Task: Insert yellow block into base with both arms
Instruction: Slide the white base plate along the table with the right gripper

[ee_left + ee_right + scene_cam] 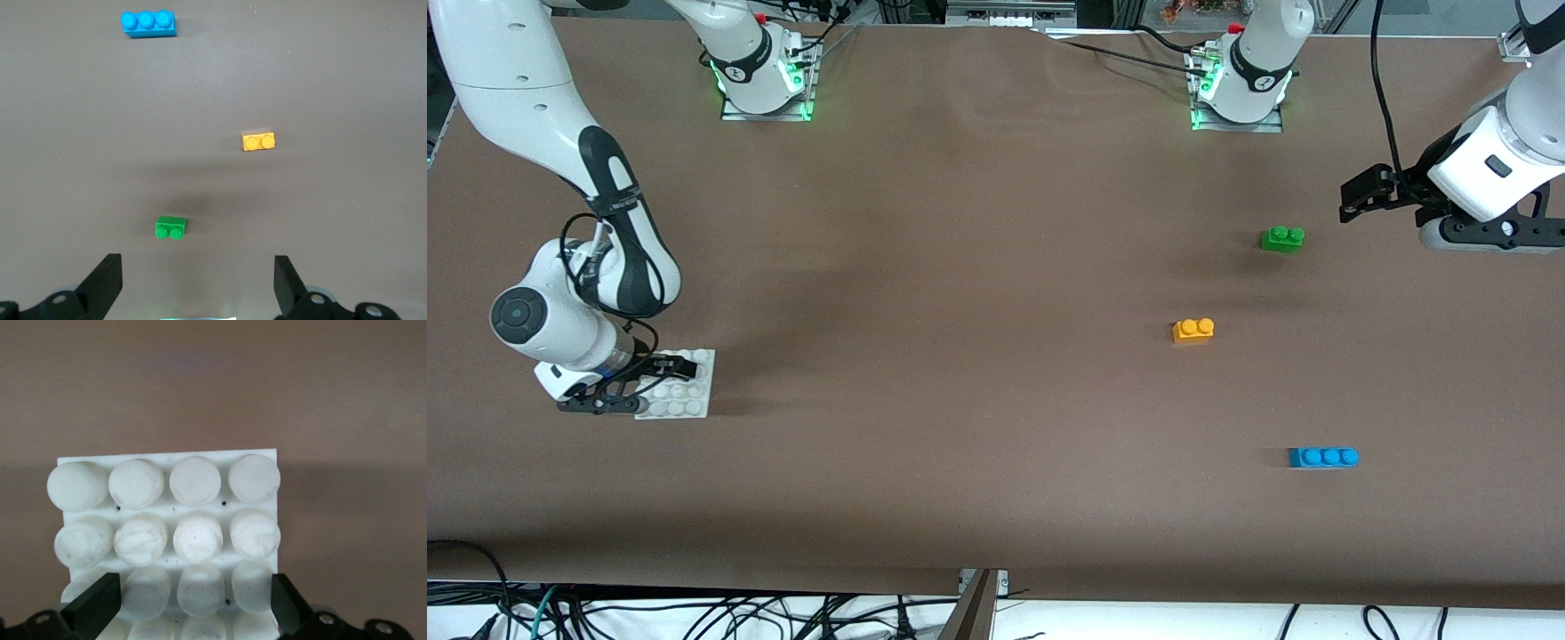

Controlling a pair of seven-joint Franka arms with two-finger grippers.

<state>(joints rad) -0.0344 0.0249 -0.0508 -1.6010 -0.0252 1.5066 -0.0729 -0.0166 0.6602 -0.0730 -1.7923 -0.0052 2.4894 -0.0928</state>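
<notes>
Orange-yellow plastic marks the yellow block, a small two-stud brick lying alone on the brown surface, toward the left arm's end, with nothing touching it. Taking that block as the landmark: the green two-stud brick lies farther from the front camera than it and a little more toward the left arm's end, while the blue three-stud brick lies nearer the front camera than it, also more toward that end. All three bricks sit apart from one another.

Well apart from the yellow block, at the right arm's end of the surface, lies the base, a white square plate with round studs facing up. The right tool is low at the base, its fingers spread to either side of the plate's edge; the right wrist view shows them flanking the nearest stud rows, and whether they touch the plate cannot be told.

The left tool hangs above the surface at the left arm's end, near the green brick, fingers spread wide and holding nothing.
</notes>
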